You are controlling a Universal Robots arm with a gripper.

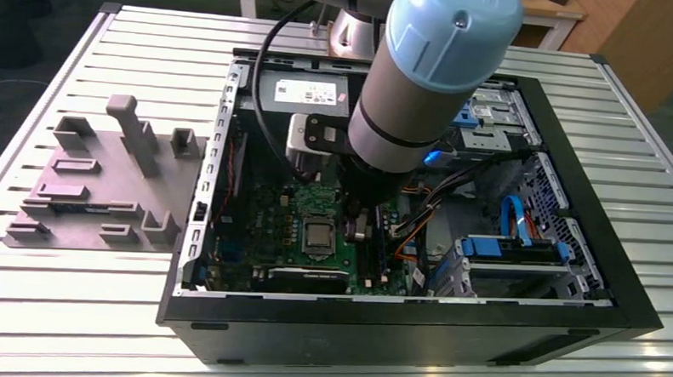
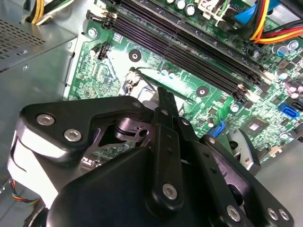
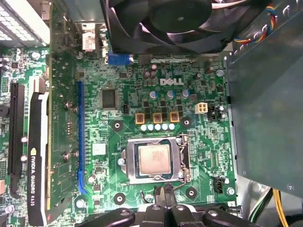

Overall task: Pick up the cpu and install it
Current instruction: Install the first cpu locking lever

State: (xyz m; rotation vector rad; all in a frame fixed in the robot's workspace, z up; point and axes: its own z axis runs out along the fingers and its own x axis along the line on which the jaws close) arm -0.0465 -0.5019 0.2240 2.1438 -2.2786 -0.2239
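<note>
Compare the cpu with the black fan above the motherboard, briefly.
The cpu is a small flat square with a pale metal top; the fan is much larger, round and black. The cpu lies inside a metal socket frame on the green board; the fan sits at the board's edge with coloured wires beside it.

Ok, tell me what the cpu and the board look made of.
The cpu looks like brushed metal on top: pale silver-grey with a dull sheen. The board looks like green lacquered circuit laminate, glossy, with fine traces and soldered parts. Both are judged by look alone.
</note>
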